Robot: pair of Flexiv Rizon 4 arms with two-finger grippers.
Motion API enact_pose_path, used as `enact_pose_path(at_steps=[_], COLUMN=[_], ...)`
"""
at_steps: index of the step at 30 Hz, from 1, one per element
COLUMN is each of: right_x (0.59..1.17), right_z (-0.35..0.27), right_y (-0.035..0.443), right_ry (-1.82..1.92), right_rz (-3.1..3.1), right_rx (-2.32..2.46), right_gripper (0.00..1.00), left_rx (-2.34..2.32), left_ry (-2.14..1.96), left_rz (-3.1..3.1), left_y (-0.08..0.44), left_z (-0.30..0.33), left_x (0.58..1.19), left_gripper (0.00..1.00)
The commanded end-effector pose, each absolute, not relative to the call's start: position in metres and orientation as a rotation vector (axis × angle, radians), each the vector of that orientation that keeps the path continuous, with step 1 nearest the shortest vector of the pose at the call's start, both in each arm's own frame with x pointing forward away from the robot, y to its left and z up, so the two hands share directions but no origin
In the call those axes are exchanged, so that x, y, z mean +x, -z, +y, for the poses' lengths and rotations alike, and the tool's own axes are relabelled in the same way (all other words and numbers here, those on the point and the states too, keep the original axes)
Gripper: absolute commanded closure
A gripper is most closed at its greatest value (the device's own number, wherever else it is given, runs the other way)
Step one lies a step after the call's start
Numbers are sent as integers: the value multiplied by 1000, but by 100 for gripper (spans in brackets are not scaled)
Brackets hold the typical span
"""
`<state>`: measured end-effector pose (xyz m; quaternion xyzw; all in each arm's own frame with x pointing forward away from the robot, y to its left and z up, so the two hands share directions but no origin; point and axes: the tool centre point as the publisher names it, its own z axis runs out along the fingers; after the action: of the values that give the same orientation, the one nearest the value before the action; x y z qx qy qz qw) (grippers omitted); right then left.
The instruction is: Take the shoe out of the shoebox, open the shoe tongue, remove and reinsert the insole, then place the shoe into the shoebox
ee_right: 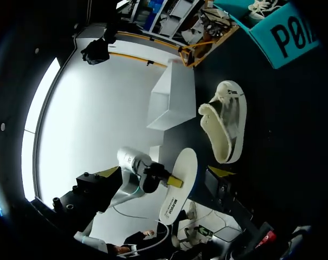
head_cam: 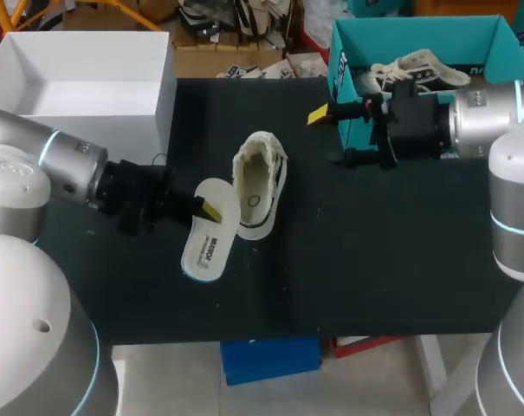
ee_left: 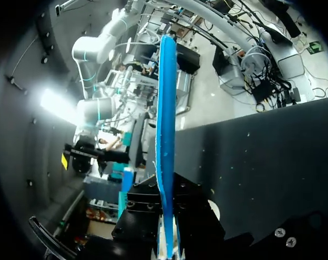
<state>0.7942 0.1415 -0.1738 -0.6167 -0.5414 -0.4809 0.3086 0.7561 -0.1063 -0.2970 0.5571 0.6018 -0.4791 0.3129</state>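
The black table [head_cam: 374, 260] carries a white box [head_cam: 164, 95] at its far left corner and a teal shoebox [head_cam: 417, 26] at its far right corner, with a second shoe [head_cam: 417, 69] inside the teal one. The shoe [head_cam: 260, 186] sits out on the table near the middle, opening upward, well apart from the shoebox. My left gripper [head_cam: 205, 208] is clamped on the insole [head_cam: 208, 243], pinching one long edge from both sides. The insole lies just beside the shoe on my left, printed face up, and I cannot tell whether it touches the table. My right gripper [head_cam: 331, 136] hangs just in front of the shoebox with its fingers spread wide and nothing between them.
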Motion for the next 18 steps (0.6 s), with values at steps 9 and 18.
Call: enact_pose_path(at_steps=[9, 18], right_x=[754, 742], right_z=[120, 117], right_y=[169, 166], right_ry=[1363, 1351], right_rz=[-1350, -1344], right_rx=[-1823, -1881], right_gripper=[0, 0], left_rx=[1550, 1637], left_ry=[1268, 1243], left_rz=[1626, 1644], left_y=[303, 309], left_z=[-104, -105], left_x=[756, 754], left_gripper=[100, 100])
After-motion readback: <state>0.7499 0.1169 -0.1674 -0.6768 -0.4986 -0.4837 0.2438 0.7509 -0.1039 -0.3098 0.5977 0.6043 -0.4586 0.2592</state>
